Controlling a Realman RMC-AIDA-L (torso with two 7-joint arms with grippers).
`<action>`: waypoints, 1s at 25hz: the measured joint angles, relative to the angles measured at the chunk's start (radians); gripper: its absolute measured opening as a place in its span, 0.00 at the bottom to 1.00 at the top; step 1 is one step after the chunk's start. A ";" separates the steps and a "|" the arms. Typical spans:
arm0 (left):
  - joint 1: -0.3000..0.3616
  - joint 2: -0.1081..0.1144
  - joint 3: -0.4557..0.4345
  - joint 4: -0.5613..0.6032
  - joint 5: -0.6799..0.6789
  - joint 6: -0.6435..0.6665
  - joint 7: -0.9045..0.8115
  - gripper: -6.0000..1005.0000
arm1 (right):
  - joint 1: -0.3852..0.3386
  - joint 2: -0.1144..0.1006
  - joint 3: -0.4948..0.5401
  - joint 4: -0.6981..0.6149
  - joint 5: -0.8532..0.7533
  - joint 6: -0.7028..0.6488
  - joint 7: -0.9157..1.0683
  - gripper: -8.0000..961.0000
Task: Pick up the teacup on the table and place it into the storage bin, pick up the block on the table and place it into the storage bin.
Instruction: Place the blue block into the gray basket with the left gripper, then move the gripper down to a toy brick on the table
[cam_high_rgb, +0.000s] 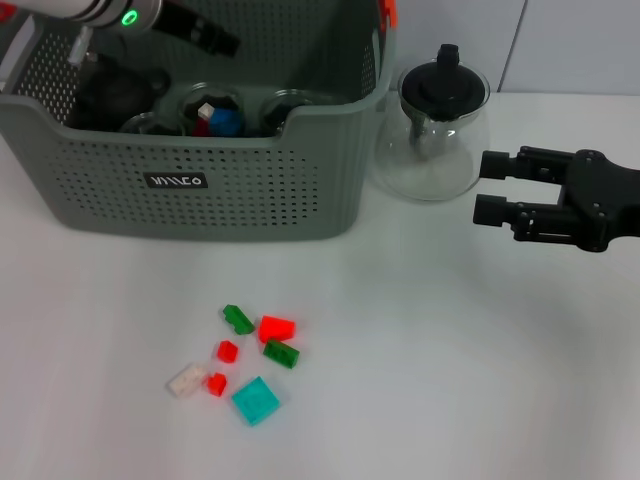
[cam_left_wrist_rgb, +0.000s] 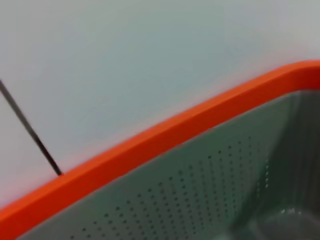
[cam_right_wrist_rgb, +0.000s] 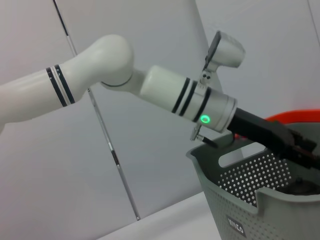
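Now, step: we judge a drop into the grey-green perforated plastic storage bin (cam_high_rgb: 200, 195).
Left gripper (cam_high_rgb: 205, 38): over the bin's interior; fingers opening.
Right gripper (cam_high_rgb: 493, 187): jaws apart, empty, beside the glass teapot (cam_high_rgb: 432, 125).
Blocks (cam_high_rgb: 242, 355): loose on the white table (cam_high_rgb: 450, 360).
Advice: we release low, then lift straight clear of the rim.

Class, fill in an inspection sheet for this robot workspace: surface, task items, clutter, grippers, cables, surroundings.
Surface: white table, no spills seen.
Task items: grey-green perforated storage bin at the rear left, holding glass cups and red and blue pieces; loose blocks clustered in front of it, including green, red, white and a teal tile. No teacup seen on the table.
Clutter: glass teapot with a black lid, beside the bin.
Grippers: left gripper over the bin; right gripper open, empty, near the teapot.
Cables: nothing seen.
Surroundings: pale wall panels.
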 joint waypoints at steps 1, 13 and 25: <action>0.007 -0.002 -0.002 0.030 -0.003 0.019 -0.009 0.65 | 0.000 0.000 0.000 0.000 0.000 0.000 -0.001 0.83; 0.341 -0.018 -0.217 0.621 -0.962 0.717 0.292 0.68 | -0.009 -0.006 0.006 -0.001 0.000 -0.002 -0.011 0.83; 0.587 -0.080 -0.115 0.794 -0.799 1.065 0.515 0.67 | -0.007 -0.007 0.007 0.006 0.001 0.010 -0.002 0.83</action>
